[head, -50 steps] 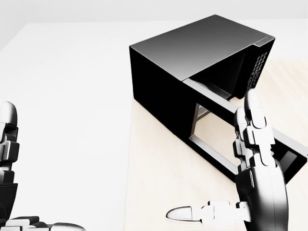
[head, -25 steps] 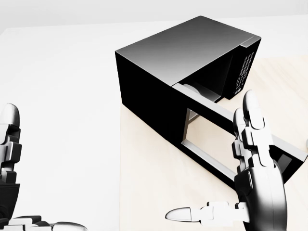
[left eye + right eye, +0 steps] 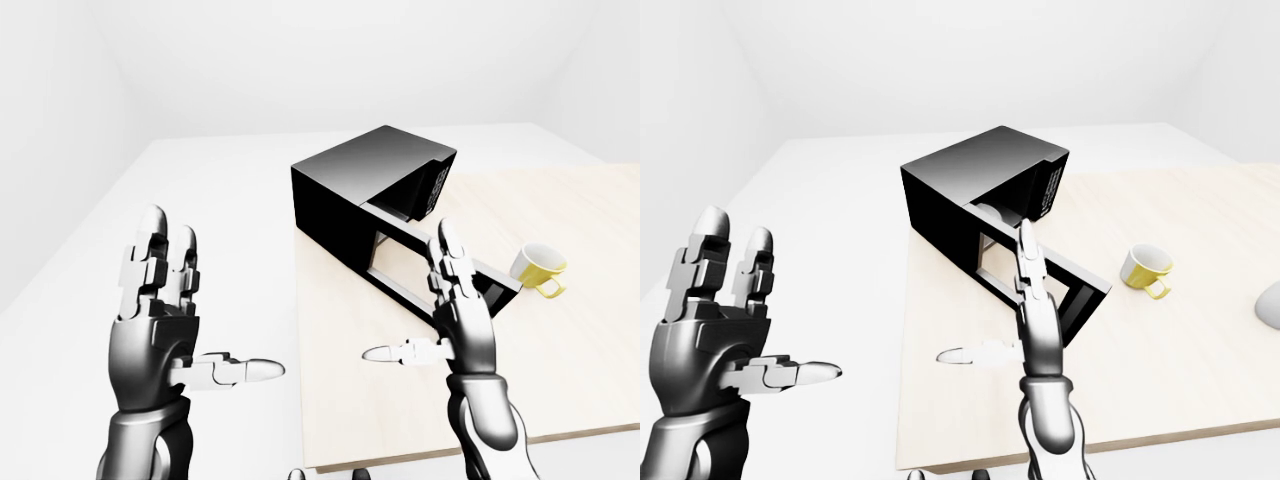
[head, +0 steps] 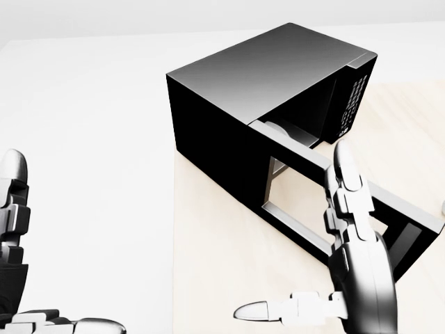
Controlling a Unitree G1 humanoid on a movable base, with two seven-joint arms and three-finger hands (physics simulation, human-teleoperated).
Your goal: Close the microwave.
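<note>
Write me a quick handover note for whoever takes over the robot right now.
Left hand: open, empty, raised off the table's left edge.
Right hand: open, fingers upright, thumb out to the left, raised over the table beside the open door, contact not clear.
Microwave sits at the table's far left corner, door swung wide toward the camera. A yellow mug stands to its right.
Done: approach only.
Left: push the door shut.

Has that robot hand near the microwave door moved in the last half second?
Yes. The right robot hand has shifted left in the head view, while the microwave stays put.
</note>
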